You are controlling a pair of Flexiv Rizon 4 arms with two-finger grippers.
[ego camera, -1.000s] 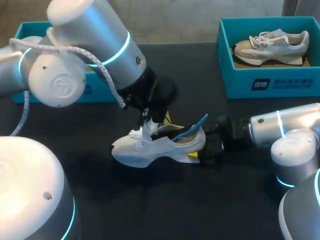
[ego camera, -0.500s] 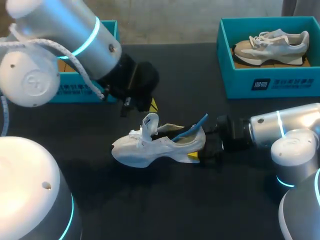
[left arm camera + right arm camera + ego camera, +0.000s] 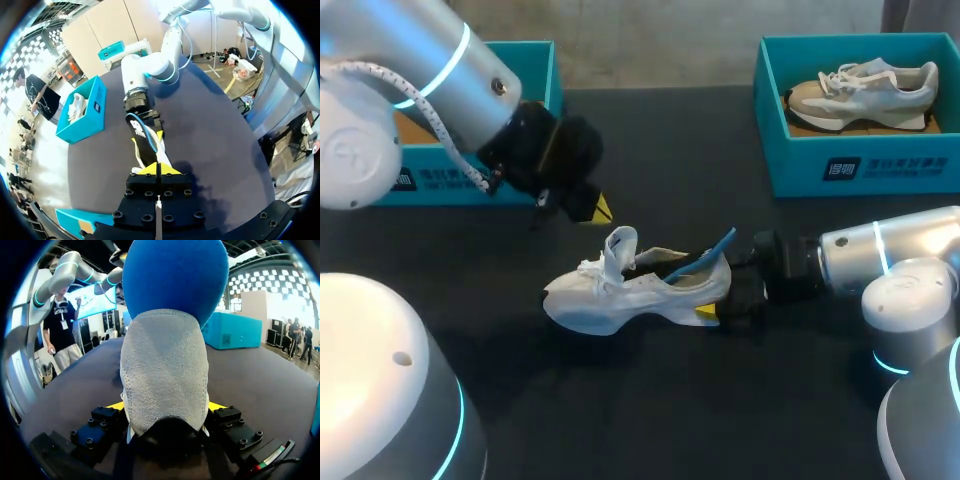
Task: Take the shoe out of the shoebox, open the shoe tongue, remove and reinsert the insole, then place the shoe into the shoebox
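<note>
Shoe (image 3: 640, 290): white, middle of the worktop (image 3: 670, 400), toe to 9 o'clock, tongue (image 3: 620, 246) raised.
Insole (image 3: 705, 258): blue, jutting from the heel opening.
Right end effector (image 3: 722, 300): at the shoe's 3 o'clock, clamped on the heel from both sides.
Left end effector (image 3: 596, 208): at the shoe's 11 o'clock, fingertips closed together, holding nothing.
Right shoebox (image 3: 860, 160): at 1 o'clock, holds a second shoe (image 3: 865, 90).
Left shoebox (image 3: 535, 70): at 10 o'clock.
</note>
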